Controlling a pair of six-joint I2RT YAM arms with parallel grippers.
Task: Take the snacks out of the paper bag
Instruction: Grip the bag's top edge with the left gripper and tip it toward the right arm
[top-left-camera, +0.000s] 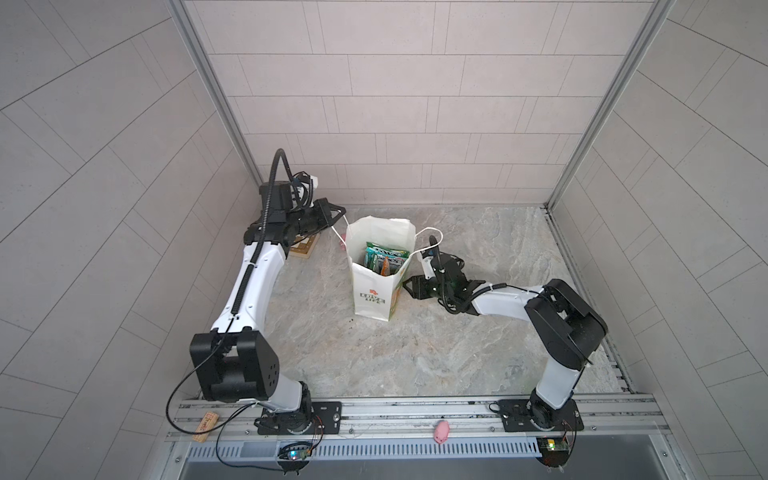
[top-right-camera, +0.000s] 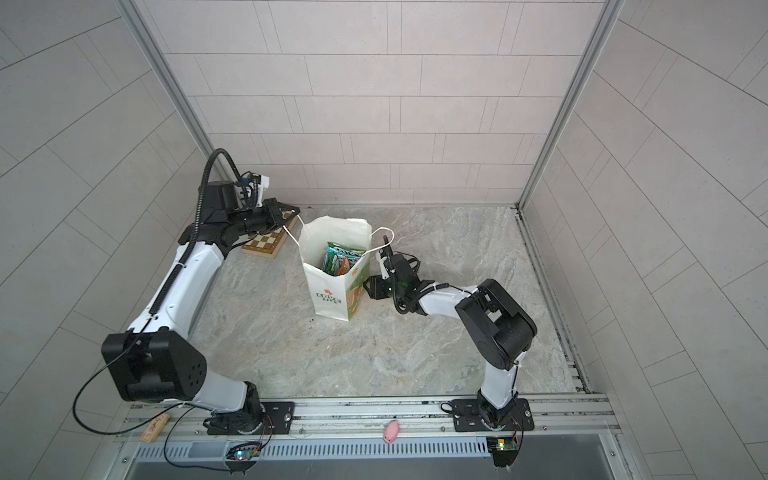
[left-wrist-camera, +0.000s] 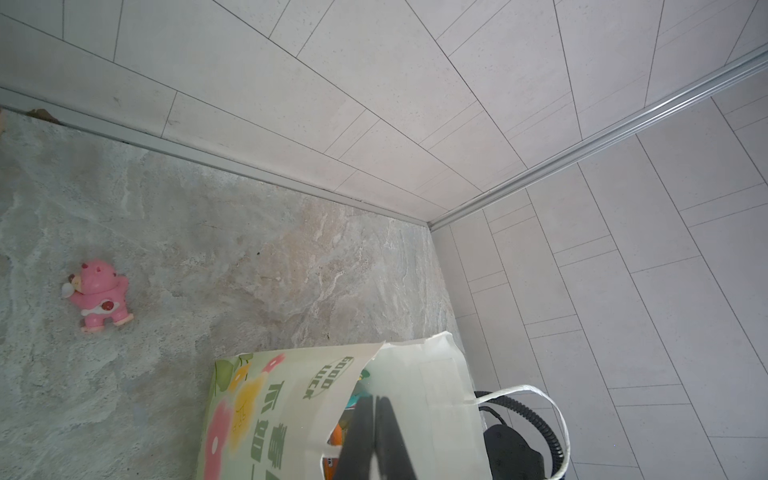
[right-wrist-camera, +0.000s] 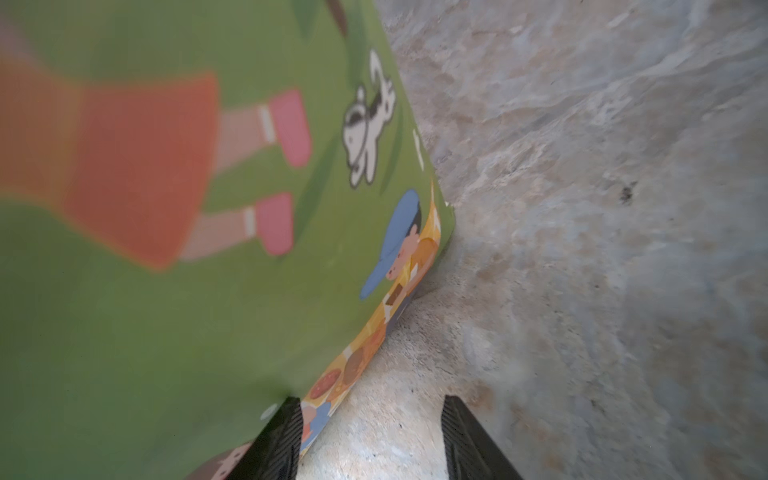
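Pink pig toy (top-left-camera: 441, 431): nearest item, lying on the front rail at 6 o'clock, off the desk (top-left-camera: 374, 353); no part of the task. Wooden block (top-left-camera: 205, 426): same rail, 7 o'clock.

Paper bag (top-left-camera: 372, 291): white with a red logo, stood upright just past the desk's centre toward 12 o'clock, mouth open upward.

Snacks (top-left-camera: 382, 259): those visible are inside the bag, stood on edge and packed together, with teal, green and orange faces showing at the mouth. None is seen on the desk, so removal is judged not yet begun.

Left claw (top-left-camera: 340, 212): clenched, at 11 o'clock of the bag, above its rim. A cord handle (top-left-camera: 334, 228) is pinched at the tips and drawn outward. Purpose judged: the mouth is held wide and the bag steadied.

Right claw (top-left-camera: 409, 286): low at 3 o'clock of the bag, jaws parted, nothing grasped. In the right wrist view one finger (right-wrist-camera: 278, 440) is seen against the printed side panel (right-wrist-camera: 166, 332) near the base, its mate over bare desk. Purpose judged: the bag is braced from that side, or a hold on the panel's edge is intended; which cannot be told.

Second cord handle (top-left-camera: 434, 232): looped free above the right arm.

Chessboard box (top-right-camera: 266, 243): 10 o'clock, under the left arm.

Second pink toy (left-wrist-camera: 97, 295): on the desk, at the bag's 10 o'clock.
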